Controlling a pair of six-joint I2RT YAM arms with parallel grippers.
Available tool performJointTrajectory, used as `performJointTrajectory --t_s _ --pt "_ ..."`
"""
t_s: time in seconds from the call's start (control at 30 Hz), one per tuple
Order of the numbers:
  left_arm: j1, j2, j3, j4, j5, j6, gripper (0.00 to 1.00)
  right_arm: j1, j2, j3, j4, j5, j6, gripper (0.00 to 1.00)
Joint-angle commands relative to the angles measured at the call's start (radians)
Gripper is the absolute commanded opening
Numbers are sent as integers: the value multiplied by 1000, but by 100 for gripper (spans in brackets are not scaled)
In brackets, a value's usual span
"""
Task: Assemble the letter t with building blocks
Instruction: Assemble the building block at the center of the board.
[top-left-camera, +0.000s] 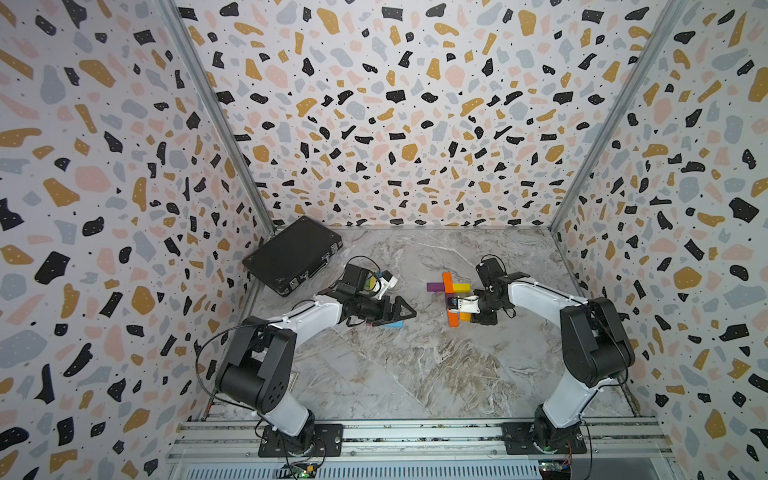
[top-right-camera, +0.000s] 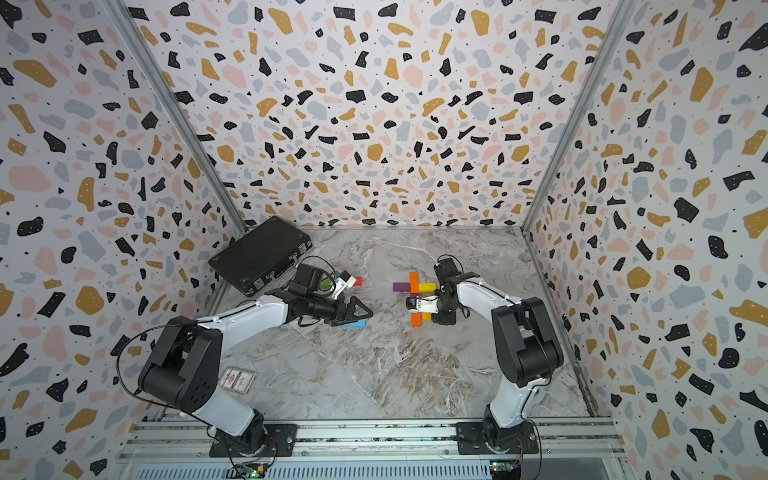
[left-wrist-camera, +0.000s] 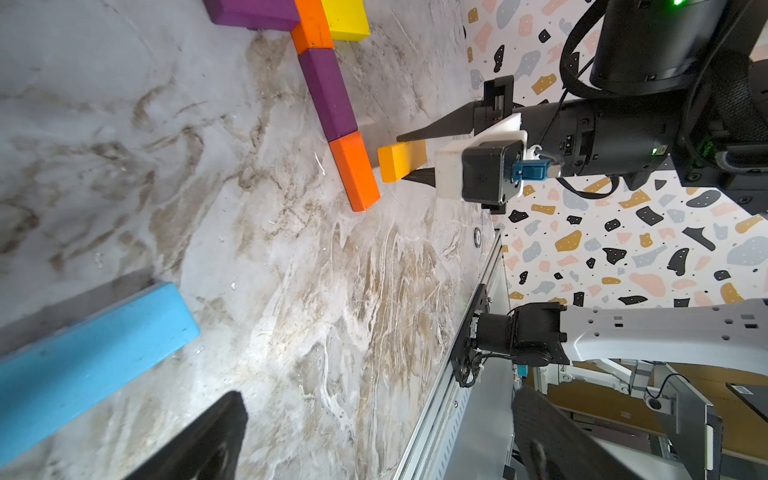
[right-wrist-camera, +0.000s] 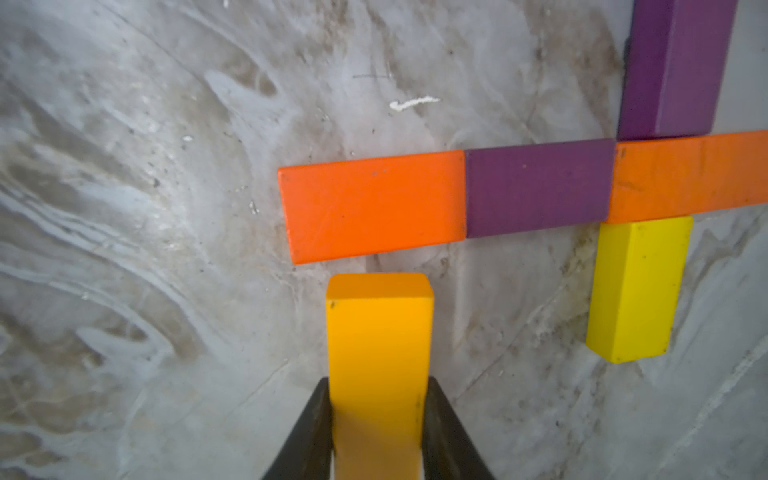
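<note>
A cross of building blocks lies on the marble table (top-left-camera: 415, 365). Its stem runs orange (right-wrist-camera: 370, 205), purple (right-wrist-camera: 538, 193), orange (right-wrist-camera: 690, 176). A purple block (right-wrist-camera: 677, 66) and a yellow block (right-wrist-camera: 640, 286) form the arms. My right gripper (right-wrist-camera: 379, 386) is shut on an amber block (right-wrist-camera: 378, 332), whose end stands a small gap from the stem's end orange block, on the yellow arm's side. In a top view the amber block (top-left-camera: 465, 316) shows beside the stem's foot. My left gripper (top-left-camera: 405, 309) hangs open and empty over a light blue block (left-wrist-camera: 91, 357).
A shut black case (top-left-camera: 293, 253) lies at the back left corner. A few loose blocks, green (top-right-camera: 326, 284) and red (top-right-camera: 358, 281) among them, sit behind the left wrist. A small card (top-right-camera: 237, 379) lies by the left arm's base. Metal rails (top-left-camera: 415, 432) line the front edge.
</note>
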Motion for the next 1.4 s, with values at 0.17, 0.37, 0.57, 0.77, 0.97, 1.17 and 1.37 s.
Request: performJointTrajectory --t_s 0.17,0.37,0.57,0.77,0.97,1.17,1.37 --pt "8 4 31 3 0 22 99 -1 -40 -14 -42 -16 -18 20" --pt "9 7 31 6 2 21 100 -1 -39 -26 -45 -9 -13 19" --pt "10 6 30 13 4 18 99 4 -37 -30 -50 -9 -7 19" --pt "10 3 27 15 3 17 100 4 -24 -28 -51 -8 -8 19" --pt "11 5 27 15 4 19 100 12 -11 -28 -51 -4 -13 19" --pt "13 7 26 17 2 18 99 21 12 -18 -59 6 -16 19" --pt "14 12 25 21 3 16 100 22 16 -21 -54 15 -19 19"
